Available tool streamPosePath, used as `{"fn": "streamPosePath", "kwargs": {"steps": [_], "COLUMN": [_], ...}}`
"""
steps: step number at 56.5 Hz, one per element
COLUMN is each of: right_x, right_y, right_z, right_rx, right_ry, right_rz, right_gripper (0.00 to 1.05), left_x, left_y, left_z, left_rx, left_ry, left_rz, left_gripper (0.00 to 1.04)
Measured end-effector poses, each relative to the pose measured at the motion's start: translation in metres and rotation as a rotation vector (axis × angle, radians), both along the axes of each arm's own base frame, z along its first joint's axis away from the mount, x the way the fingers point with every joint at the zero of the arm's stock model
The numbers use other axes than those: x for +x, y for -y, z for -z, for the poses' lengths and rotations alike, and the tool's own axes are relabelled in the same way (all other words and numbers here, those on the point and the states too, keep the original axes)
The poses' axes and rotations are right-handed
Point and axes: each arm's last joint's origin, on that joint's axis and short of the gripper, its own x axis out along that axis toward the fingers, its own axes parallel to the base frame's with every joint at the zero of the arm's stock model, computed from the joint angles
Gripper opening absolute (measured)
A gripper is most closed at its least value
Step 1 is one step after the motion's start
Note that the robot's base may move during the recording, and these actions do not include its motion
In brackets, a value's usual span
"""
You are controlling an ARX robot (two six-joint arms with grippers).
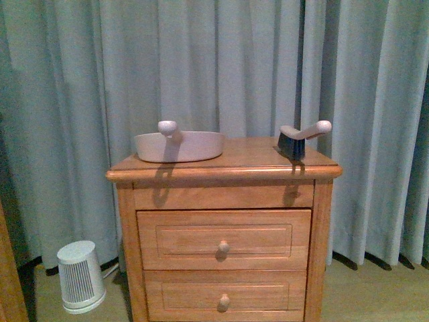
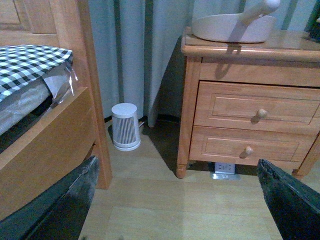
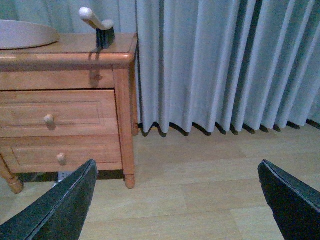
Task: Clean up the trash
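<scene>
Trash: unseen in every view; I can't place it.
Left fingers point(image 2: 60, 210): apart, empty.
Right fingers point(image 3: 60, 210): apart, empty.
Risk: hunting blind, I might knock the dustpan point(image 1: 179, 145) or brush point(image 1: 298, 137) off the nightstand point(image 1: 255, 153).

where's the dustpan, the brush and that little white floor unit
dustpan point(image 1: 184, 146): front view, front wall of the pan
brush point(image 1: 292, 146): front view, dark bristle block
white floor unit point(image 1: 79, 278): front view, slatted front
</scene>
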Motion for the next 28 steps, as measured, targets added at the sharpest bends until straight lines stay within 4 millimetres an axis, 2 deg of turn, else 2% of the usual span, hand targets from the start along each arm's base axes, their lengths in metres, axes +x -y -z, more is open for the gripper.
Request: {"fn": "streamPosePath", "kwargs": {"steps": [28], "right_x": [0.0], "right_y": [0.0], "right_z": [0.0], "right_rx": [0.0], "right_ry": [0.0], "right_rz": [0.0], "right_gripper": [0.97], "left_x": [0.0], "left_y": [0.0], "left_z": [0.0], "left_rx": [0.0], "left_ry": [0.0], "left_rz": [0.0], "left_gripper": [0.97]}}
